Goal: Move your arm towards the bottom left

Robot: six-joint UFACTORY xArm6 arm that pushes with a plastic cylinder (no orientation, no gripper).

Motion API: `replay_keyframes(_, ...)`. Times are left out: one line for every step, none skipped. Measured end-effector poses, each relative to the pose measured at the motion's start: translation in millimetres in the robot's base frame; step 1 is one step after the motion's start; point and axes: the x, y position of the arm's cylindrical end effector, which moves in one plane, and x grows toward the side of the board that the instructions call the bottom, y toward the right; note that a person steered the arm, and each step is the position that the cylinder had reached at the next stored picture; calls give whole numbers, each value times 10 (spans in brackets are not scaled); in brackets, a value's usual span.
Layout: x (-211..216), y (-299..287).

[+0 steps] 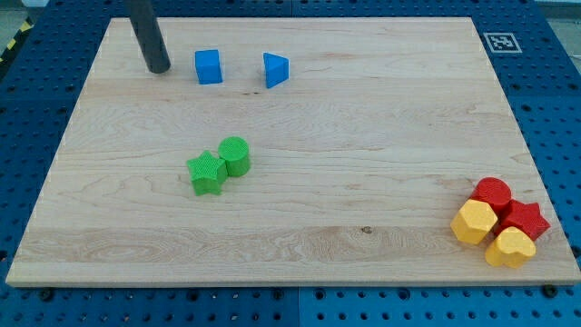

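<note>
My tip [157, 69] rests on the wooden board [363, 136] near the view's top left. A blue cube [209, 66] sits just to the tip's right, apart from it. A blue triangular block [275, 69] lies further right. A green star block [206, 173] and a green cylinder [234, 155] touch each other left of the board's middle, well below the tip. The rod rises out of the view's top edge.
At the view's bottom right a red cylinder [493, 193], a red star block [526, 219], a yellow hexagonal block [474, 222] and a yellow heart block [510, 246] are clustered together. A marker tag [502, 42] sits at the top right. Blue pegboard [27, 109] surrounds the board.
</note>
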Motion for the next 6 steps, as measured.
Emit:
replay_keyframes(0,238)
replay_keyframes(-2,512)
replay_keyframes(-2,674)
replay_keyframes(-2,613)
replay_keyframes(30,286)
replay_keyframes(382,55)
